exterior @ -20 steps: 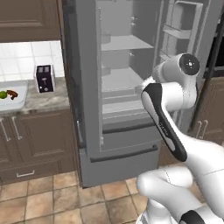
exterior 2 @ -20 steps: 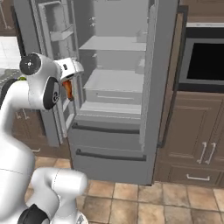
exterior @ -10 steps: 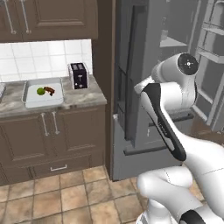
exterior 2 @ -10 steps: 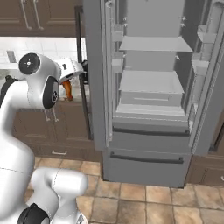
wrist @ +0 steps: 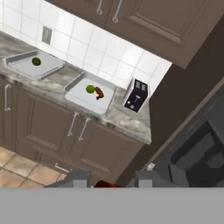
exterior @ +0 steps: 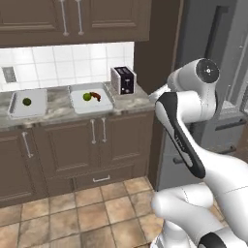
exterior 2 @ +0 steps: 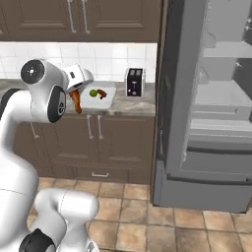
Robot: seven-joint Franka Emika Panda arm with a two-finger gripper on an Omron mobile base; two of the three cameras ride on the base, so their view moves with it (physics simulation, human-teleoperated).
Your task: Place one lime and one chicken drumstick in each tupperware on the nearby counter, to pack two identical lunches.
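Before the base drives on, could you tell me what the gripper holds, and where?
The gripper holds a brown-orange chicken drumstick by its upper end; the rest hangs below.

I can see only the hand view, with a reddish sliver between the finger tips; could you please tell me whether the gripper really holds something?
Observer: Yes. In the right base view the gripper is shut on a chicken drumstick, which hangs below it, orange-brown, thin bone end down.
Operator: Thank you. And what is the dark grey bulk at the lower right of my picture?
Observer: That is the fridge. The right base view shows it standing open beside the counter, with its inner shelves showing.
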